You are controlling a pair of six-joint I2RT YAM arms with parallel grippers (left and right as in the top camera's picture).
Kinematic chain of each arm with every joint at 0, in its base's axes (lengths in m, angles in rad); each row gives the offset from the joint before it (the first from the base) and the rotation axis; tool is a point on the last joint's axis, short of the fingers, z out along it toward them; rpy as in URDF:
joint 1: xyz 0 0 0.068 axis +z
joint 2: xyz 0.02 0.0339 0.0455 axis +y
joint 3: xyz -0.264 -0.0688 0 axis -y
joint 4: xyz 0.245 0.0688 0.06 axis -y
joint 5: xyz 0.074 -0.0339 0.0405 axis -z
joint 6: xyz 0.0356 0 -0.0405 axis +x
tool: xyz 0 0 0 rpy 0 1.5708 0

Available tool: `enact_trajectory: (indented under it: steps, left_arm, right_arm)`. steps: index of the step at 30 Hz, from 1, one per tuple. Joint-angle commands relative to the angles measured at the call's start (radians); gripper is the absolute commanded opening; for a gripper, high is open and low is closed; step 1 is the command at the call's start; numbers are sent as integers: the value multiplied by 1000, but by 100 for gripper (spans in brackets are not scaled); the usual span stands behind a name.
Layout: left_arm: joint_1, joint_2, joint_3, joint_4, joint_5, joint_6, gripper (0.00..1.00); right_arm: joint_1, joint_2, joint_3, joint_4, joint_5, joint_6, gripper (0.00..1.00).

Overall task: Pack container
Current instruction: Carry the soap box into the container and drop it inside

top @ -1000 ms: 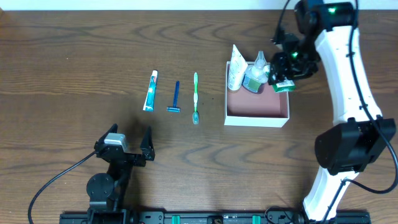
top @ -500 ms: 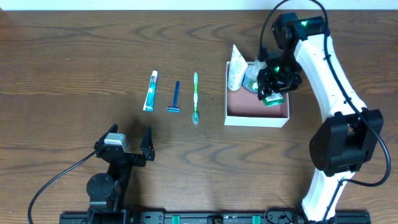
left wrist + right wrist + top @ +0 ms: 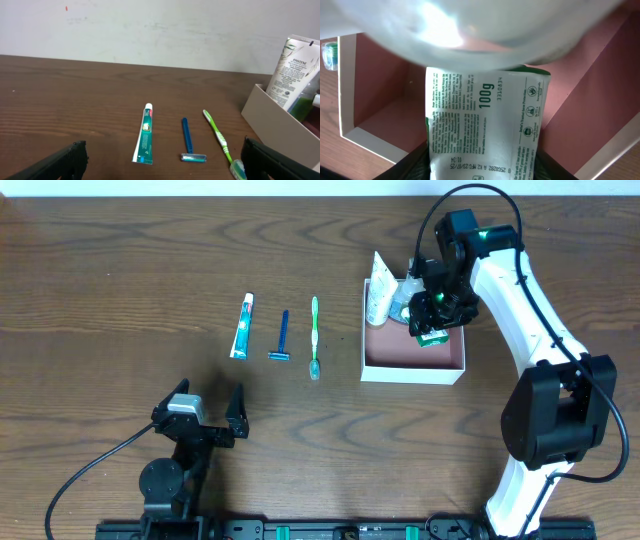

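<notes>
The right hand (image 3: 435, 320) pinches a green-and-white packet (image 3: 485, 130) just above the container (image 3: 412, 376), which sits toward the surface's far right corner. The placing step looks under way; next it likely needs lowering into the pink floor, then release. The left hand (image 3: 208, 398) rests spread near the front edge.

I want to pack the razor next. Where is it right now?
In the overhead view the razor lies on the table between the toothpaste and the toothbrush, left of the container.
</notes>
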Motion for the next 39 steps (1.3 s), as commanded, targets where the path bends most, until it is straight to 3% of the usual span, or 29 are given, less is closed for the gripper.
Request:
enact_trajectory:
  steps: [1, 14, 25, 39]
  left_arm:
    - [4, -5, -21, -28, 14, -2, 98]
    - [4, -5, -21, -28, 14, -2, 98]
    - [4, -5, -21, -28, 14, -2, 98]
    - [4, -5, -21, -28, 14, -2, 98]
  right_arm:
    - [9, 26, -40, -18, 5, 23, 50]
    - [9, 13, -35, -75, -24, 22, 48]
    - [9, -104, -35, -141, -14, 22, 48]
    - [10, -113, -38, -85, 32, 22, 47]
